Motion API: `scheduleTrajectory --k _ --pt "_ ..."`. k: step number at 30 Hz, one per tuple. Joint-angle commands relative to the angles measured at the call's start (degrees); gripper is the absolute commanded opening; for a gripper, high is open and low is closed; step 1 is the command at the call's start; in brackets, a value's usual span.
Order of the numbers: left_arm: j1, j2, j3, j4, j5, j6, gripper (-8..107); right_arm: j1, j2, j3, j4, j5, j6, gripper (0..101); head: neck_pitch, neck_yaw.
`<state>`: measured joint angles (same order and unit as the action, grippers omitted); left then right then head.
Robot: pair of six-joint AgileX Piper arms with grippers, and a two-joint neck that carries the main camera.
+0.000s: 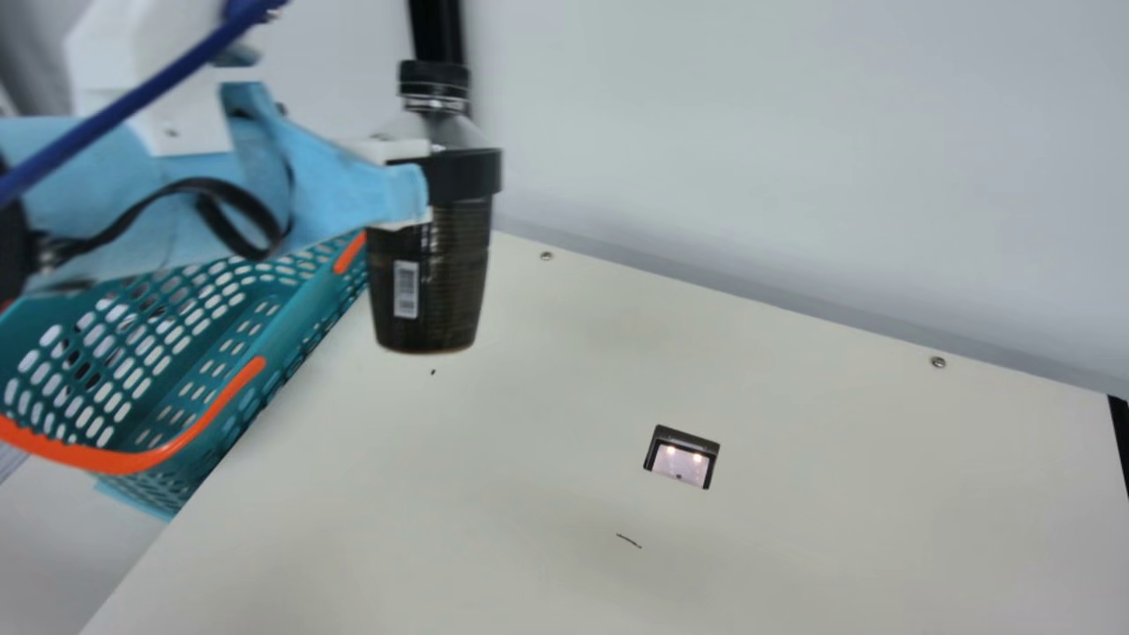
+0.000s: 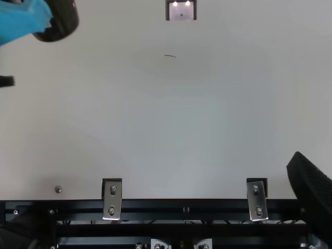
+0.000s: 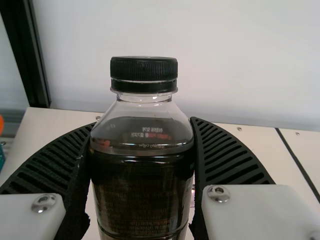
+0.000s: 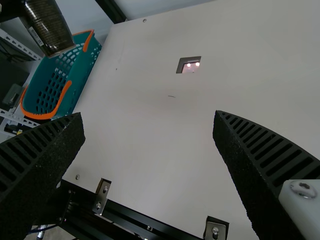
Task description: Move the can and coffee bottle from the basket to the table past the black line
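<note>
Cream table (image 1: 794,529) stretches away from the teal basket (image 1: 300,309) at the main view's left, and beside that basket the left gripper (image 3: 143,122) has its fingers clamped around the upright coffee bottle (image 1: 432,300), raised above the surface. I judge this the carry; next, it should travel right past the black line (image 3: 297,165), lower until its base settles, then be released. Farther right, the right gripper (image 4: 148,115) has its fingers spread apart.
</note>
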<state>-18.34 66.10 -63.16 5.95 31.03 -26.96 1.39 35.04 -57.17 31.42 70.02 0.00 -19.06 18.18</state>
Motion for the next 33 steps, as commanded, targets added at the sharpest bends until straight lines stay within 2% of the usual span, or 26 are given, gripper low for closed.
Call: scheduleTrajectory --k 1,7,14,21,27,33 --pt "-1.9 0.2 -0.1 2.4 0.3 -4.0 10 0.0 0.0 0.0 0.0 0.0 0.0 101 0.4 -2.1" --pt "-6.0 0.6 -0.2 6.8 0.8 -9.9 10 0.0 0.0 0.0 0.0 0.0 0.0 101 4.0 -6.9" --pt "-9.7 0.7 0.0 10.4 1.3 -14.1 10 0.0 0.0 0.0 0.0 0.0 0.0 101 4.0 -6.9" --pt "-9.8 0.7 -0.1 10.2 1.3 -14.0 10 0.0 0.0 0.0 0.0 0.0 0.0 101 4.0 -6.9" --pt "-9.4 0.8 -0.8 7.8 1.8 -11.5 10 0.0 0.0 0.0 0.0 0.0 0.0 101 4.0 -6.9" --pt "-10.9 0.2 -1.6 1.1 2.6 -9.7 10 0.0 0.0 0.0 0.0 0.0 0.0 101 4.0 -6.9"
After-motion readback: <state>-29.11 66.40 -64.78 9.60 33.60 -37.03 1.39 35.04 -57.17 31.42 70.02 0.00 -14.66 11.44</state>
